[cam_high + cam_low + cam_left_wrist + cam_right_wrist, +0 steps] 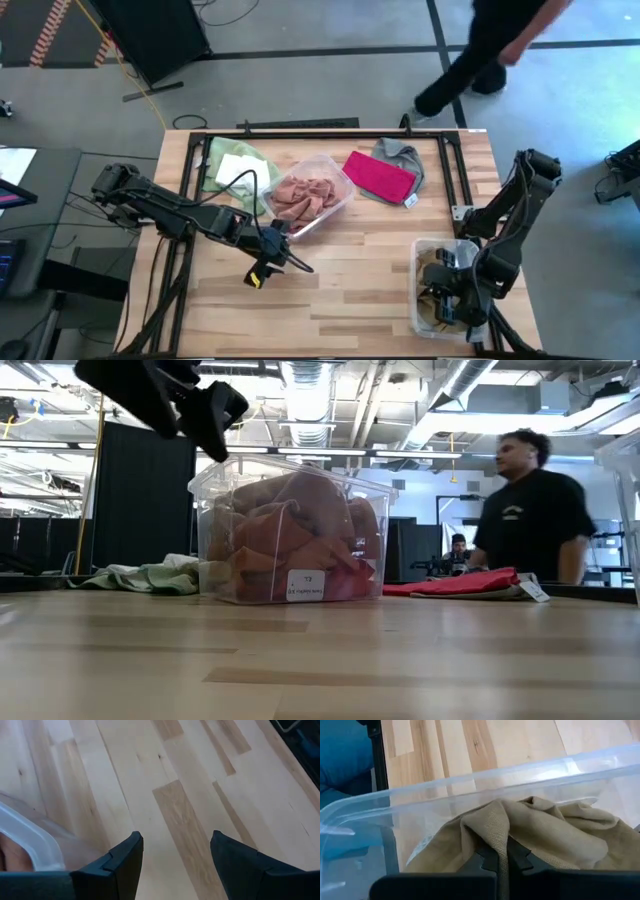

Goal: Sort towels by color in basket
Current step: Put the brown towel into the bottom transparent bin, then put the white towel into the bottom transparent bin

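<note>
At lower right of the high view, the tan-brown towel [540, 832] sits inside a clear bin [422, 262] near the surface's [350, 290] front edge. The right pincer [499, 854] is down in that bin, its fingers closed on a fold of the cloth; the right wrist view shows the fabric bunched up between the two dark pads. Judged from this, the towel is either being set down or about to be let go in its assigned container.

Near the frame's centre, a second clear bin [345, 195] holds a heap of rust-orange and reddish cloth [305, 195], apparently the warm-colour group. Unsorted items lie along the upper part of the surface: the red towel [380, 175] rests on top of the grey towel [400, 152] just right of the centre bin, and the pale green towel [222, 160] with a white cloth [236, 167] on it lies just left of it.

The left pincer [290, 262] hovers over bare wood just below the centre bin, fingers spread and holding nothing; the bin's rim shows at the edge of its wrist view. Its position suggests it is free for the next pick.

A person [530, 510] stands beyond the surface's far edge, clear of both arms.
</note>
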